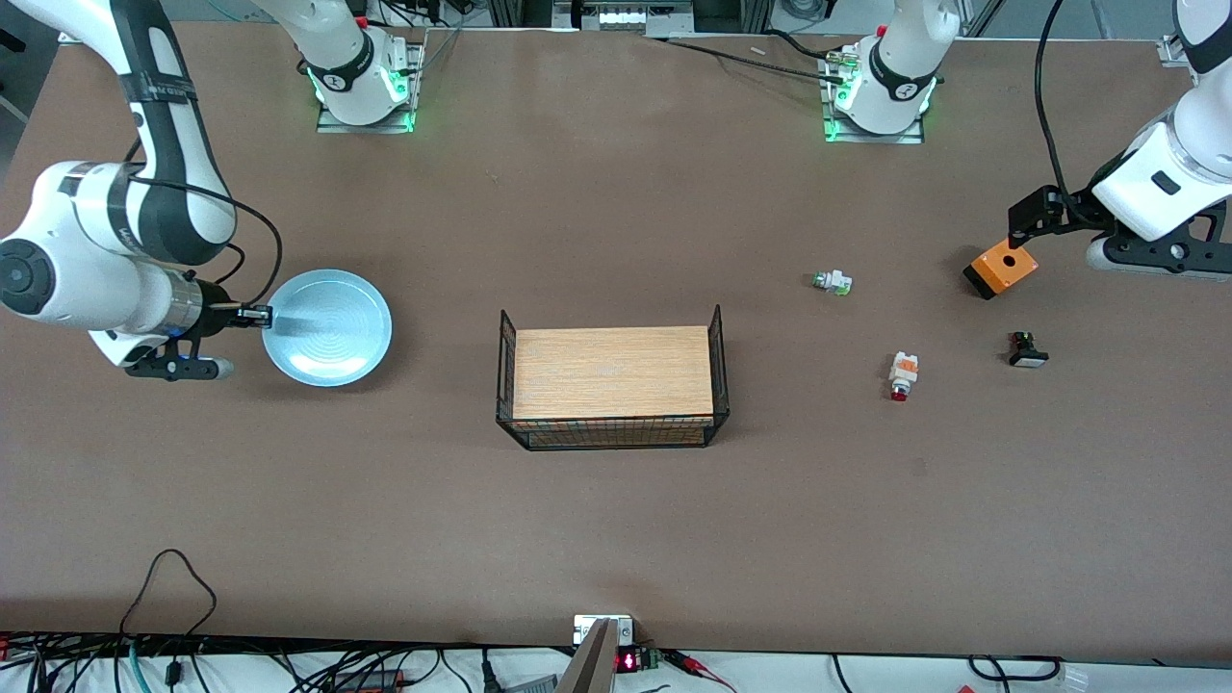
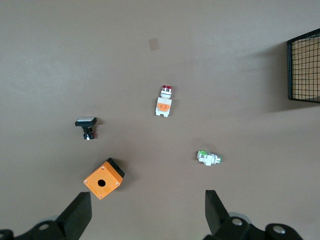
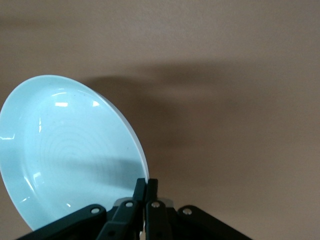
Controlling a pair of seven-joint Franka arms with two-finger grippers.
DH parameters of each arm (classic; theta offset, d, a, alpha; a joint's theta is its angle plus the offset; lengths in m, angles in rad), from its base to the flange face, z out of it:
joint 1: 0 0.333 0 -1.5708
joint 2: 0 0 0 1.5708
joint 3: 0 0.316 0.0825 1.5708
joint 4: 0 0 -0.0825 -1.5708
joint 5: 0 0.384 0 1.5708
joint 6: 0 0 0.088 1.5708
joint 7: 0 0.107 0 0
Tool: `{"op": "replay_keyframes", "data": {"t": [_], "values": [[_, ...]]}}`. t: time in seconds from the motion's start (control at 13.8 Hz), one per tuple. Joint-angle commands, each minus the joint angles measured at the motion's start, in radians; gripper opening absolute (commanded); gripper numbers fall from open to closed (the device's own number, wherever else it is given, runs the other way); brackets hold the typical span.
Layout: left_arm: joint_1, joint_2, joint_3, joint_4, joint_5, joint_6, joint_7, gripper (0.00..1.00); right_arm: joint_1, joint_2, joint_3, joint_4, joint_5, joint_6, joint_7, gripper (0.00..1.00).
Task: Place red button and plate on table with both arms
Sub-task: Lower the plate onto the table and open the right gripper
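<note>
The round pale-blue plate (image 1: 332,332) (image 3: 65,150) is at the right arm's end of the table. My right gripper (image 1: 258,314) (image 3: 148,186) is shut on its rim, and the plate tilts in the right wrist view above its shadow. The red button (image 1: 903,375) (image 2: 164,101), white with an orange section and a red cap, lies on the brown table (image 1: 616,520) toward the left arm's end. My left gripper (image 1: 1016,235) (image 2: 147,197) hangs open and empty above the table, beside an orange box and apart from the button.
A black wire basket with a wooden bottom (image 1: 612,385) (image 2: 304,70) stands mid-table. Around the button lie an orange box with a hole (image 1: 1001,269) (image 2: 103,179), a green-and-white part (image 1: 833,281) (image 2: 208,158) and a black part with a white cap (image 1: 1027,350) (image 2: 86,127).
</note>
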Motion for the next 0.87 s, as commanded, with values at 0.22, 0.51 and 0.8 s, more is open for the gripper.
{"op": "replay_keyframes", "data": {"t": [0.22, 0.51, 0.8], "values": [[-0.002, 0.012, -0.006, 0.032, 0.021, -0.021, -0.01, 1.0, -0.074, -0.006, 0.02, -0.232, -0.011, 0.32, -0.168, 0.0], [0.0, 0.014, -0.006, 0.032, 0.019, -0.021, -0.01, 1.0, -0.074, 0.009, 0.02, -0.235, -0.001, 0.317, -0.143, 0.99], [0.0, 0.015, -0.005, 0.032, 0.021, -0.018, -0.01, 1.0, -0.067, -0.041, 0.032, -0.154, -0.001, 0.195, -0.051, 1.0]]}}
